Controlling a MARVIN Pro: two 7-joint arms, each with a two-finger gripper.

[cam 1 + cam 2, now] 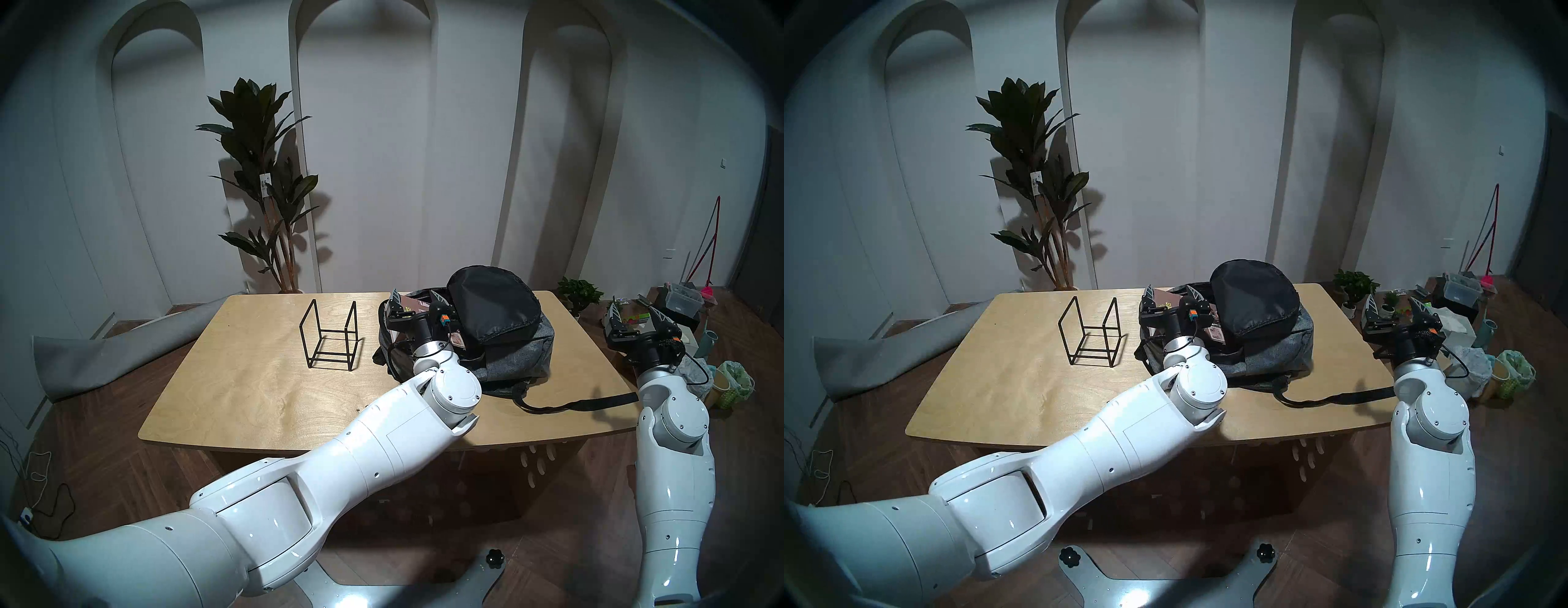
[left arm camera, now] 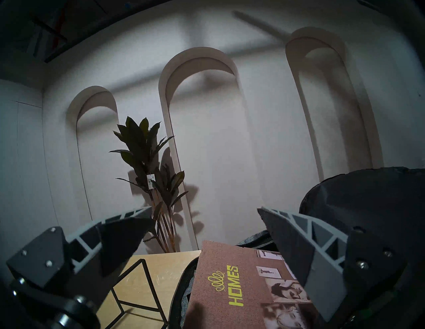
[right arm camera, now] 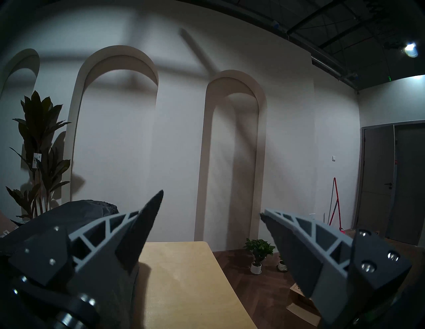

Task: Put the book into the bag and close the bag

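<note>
The grey bag lies on the table's right half, its rounded flap thrown back with the black lining up. In its open mouth lies the brown book with yellow "HOMES" lettering, partly under the flap, a corner reaching past the zip. My left gripper hovers open just above the book, its fingers either side and apart from it, as the left wrist view shows. Right of the bag, over the table's right edge, my right gripper stands open and empty.
A black wire-frame stand stands left of the bag on the wooden table. A black strap trails from the bag toward the front right edge. Potted plants and boxes crowd the floor at the right.
</note>
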